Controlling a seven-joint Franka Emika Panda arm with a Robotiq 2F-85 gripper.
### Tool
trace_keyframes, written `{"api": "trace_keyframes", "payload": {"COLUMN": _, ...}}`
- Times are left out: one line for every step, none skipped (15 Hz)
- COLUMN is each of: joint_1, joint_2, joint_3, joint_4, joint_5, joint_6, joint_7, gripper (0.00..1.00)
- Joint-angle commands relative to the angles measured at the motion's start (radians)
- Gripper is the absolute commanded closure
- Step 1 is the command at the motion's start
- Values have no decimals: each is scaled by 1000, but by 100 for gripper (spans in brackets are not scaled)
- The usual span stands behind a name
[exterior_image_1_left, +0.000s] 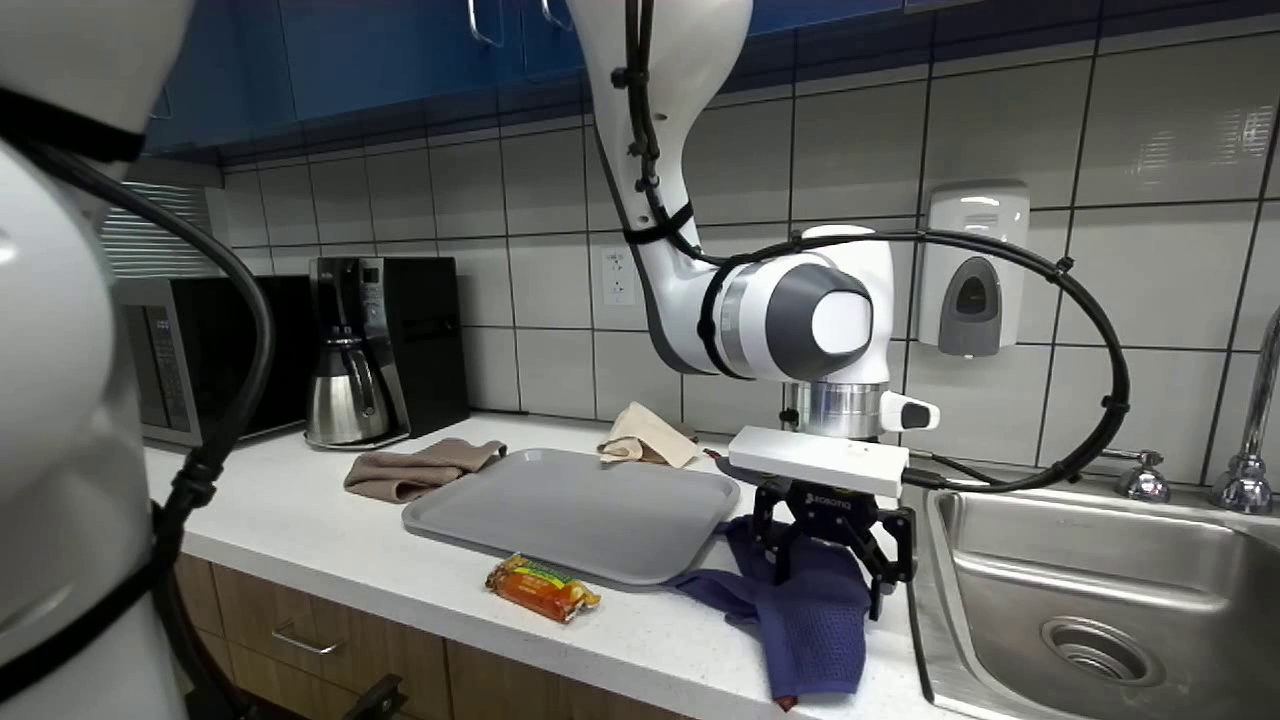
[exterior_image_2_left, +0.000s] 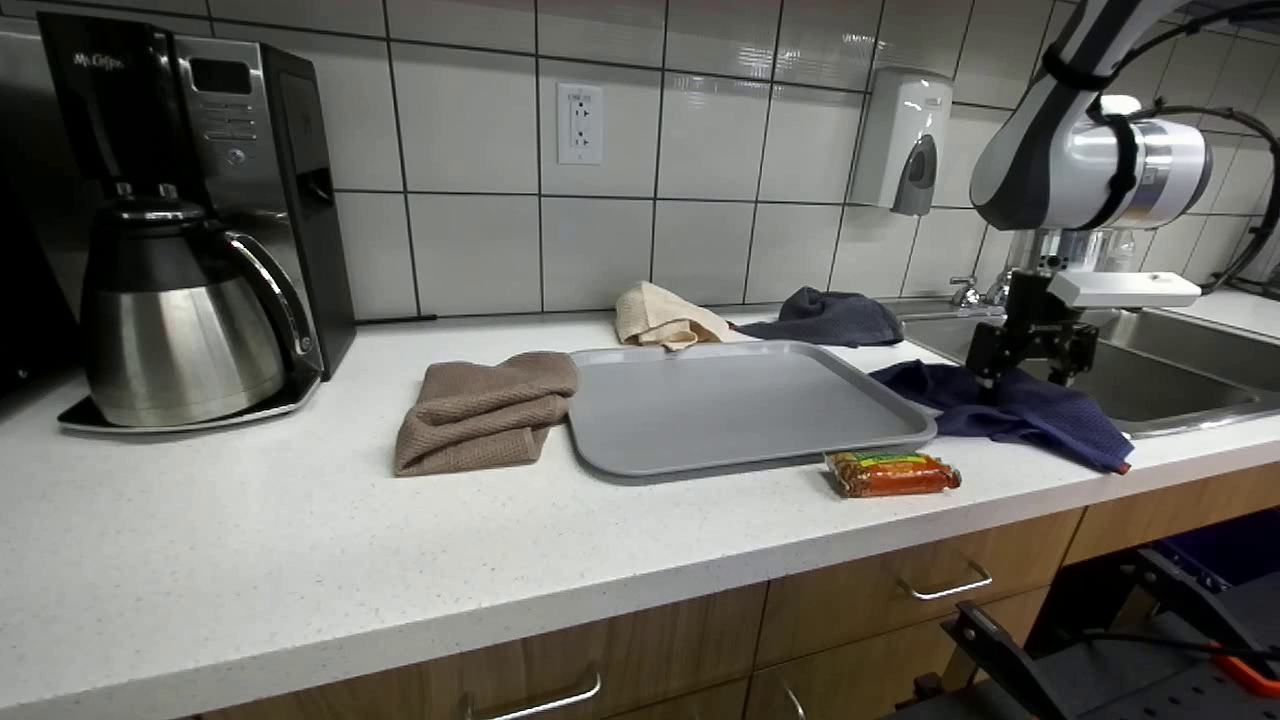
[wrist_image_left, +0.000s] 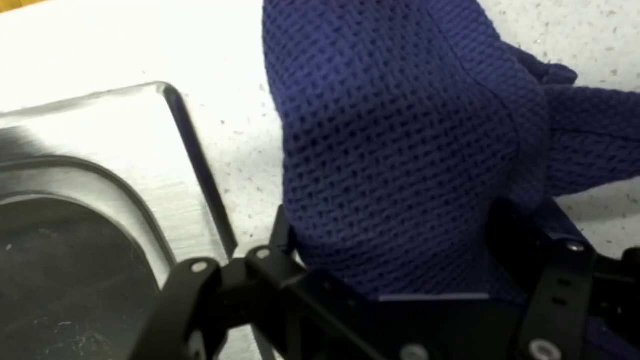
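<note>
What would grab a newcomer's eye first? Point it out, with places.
The big white robot arm would likely draw the eye first, its open gripper low over a purple towel beside the sink. Next come the bright orange packet, between the gray tray and the front edge of the counter, and the shiny coffee pot in its coffee maker.

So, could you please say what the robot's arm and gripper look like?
The arm is white with rounded segments, grey joint covers and a silver collar; black straps hold black cables along it. The gripper is black and jointed, marked ROBOTIQ in pale letters, beneath a white rectangular cover.
</note>
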Motion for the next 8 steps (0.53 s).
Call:
{"api": "trace_keyframes", "payload": {"joint_1": -26, "joint_2": -9, "joint_3": 28, "joint_4": 9, "joint_5": -19, "joint_6": -5, "joint_7": 11, "gripper": 35}}
{"api": "trace_keyframes", "payload": {"joint_1": -26, "joint_2": -10, "joint_3": 28, "joint_4": 7, "joint_5": -19, "joint_6": -4, "joint_7": 12, "gripper": 44}}
{"api": "trace_keyframes", "payload": {"joint_1": -26, "joint_2": -12, "joint_3": 28, "joint_4": 6, "joint_5": -19, "joint_6": -5, "joint_7": 12, "gripper": 51}}
{"api": "trace_keyframes", "payload": {"joint_1": -25, "joint_2": -14, "joint_3": 28, "joint_4": 4, "joint_5": -20, "joint_6": -4, "joint_7": 13, "gripper": 58}}
{"api": "trace_keyframes", "payload": {"joint_1": -25, "joint_2": -16, "joint_3": 30, "joint_4": 3, "joint_5": -19, "joint_6": -4, "joint_7": 13, "gripper": 66}}
{"api": "trace_keyframes", "payload": {"joint_1": -26, "joint_2": -19, "joint_3": 31, "joint_4": 2, "joint_5": -18, "joint_6": -4, "joint_7": 12, "gripper": 73}}
{"api": "trace_keyframes", "payload": {"joint_1": -26, "joint_2": -22, "joint_3": 32, "joint_4": 0, "joint_5": -17, "joint_6": -4, "joint_7": 11, "gripper": 81}}
{"api": "trace_keyframes", "payload": {"joint_1": -26, "joint_2": -25, "joint_3": 34, "joint_4": -2, "joint_5": -16, "joint_6": -4, "joint_7": 10, "gripper": 87}}
